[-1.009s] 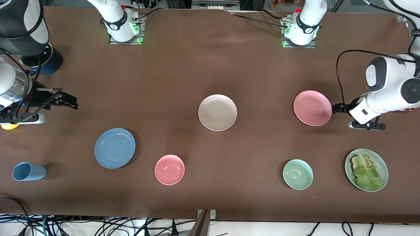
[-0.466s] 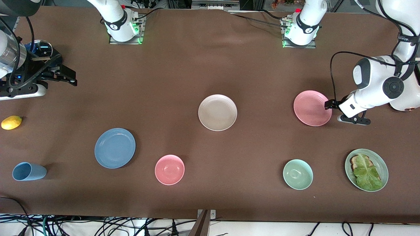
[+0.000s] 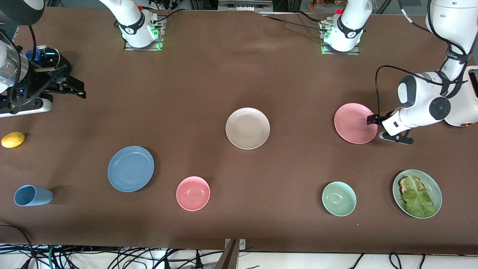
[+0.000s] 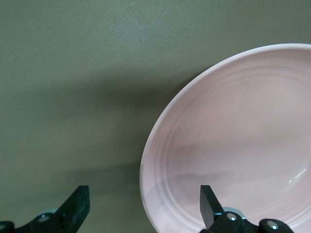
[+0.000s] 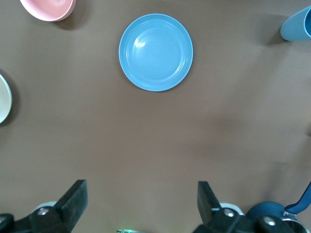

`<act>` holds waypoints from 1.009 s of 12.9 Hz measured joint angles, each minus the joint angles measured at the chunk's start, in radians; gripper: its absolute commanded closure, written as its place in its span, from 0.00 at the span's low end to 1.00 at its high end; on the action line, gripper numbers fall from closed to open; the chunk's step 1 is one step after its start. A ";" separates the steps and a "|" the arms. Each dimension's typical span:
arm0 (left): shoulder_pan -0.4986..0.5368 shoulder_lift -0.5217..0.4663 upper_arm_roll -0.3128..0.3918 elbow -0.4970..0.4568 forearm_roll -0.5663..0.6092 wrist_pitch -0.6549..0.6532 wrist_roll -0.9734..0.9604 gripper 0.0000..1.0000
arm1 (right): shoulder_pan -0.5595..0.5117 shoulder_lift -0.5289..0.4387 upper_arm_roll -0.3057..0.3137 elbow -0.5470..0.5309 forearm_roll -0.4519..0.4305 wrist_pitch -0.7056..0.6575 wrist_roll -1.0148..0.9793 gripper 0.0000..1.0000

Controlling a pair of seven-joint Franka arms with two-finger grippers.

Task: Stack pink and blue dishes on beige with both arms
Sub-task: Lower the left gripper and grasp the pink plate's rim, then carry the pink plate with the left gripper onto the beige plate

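Green plate [image 3: 435, 185] holds lettuce [image 3: 417, 198] on toast [image 3: 403, 182] — bowls empty.

A robotics lab set up as a mock dining scene.

Two white robot arms are bolted on metal base plates [image 3: 143, 42] with green indicator lights along one edge of a long bench [image 3: 209, 74] covered in brown cloth. Loose black cables [image 3: 112, 257] tangle on the floor at the edge nearest the front camera. Glossy tableware is spaced out like test props: a beige plate [image 3: 247, 128], a green bowl [image 3: 339, 198], a blue cup [image 3: 33, 195], a lemon [image 3: 13, 139].
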 measured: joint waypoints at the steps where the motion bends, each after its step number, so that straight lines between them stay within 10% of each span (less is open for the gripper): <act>1: 0.000 0.009 -0.001 0.000 0.000 0.002 0.001 0.48 | 0.000 -0.001 0.000 0.001 0.000 0.001 0.000 0.00; 2: 0.000 0.015 -0.001 0.000 0.000 0.004 0.002 0.87 | 0.000 -0.003 0.001 0.003 0.000 0.001 0.000 0.00; 3: 0.000 0.018 -0.002 0.000 0.000 0.005 0.005 1.00 | 0.000 -0.004 0.001 0.005 0.000 0.001 0.000 0.00; 13: 0.034 0.026 -0.024 0.081 0.035 -0.102 0.231 1.00 | 0.000 -0.001 0.001 0.006 0.000 0.001 0.000 0.00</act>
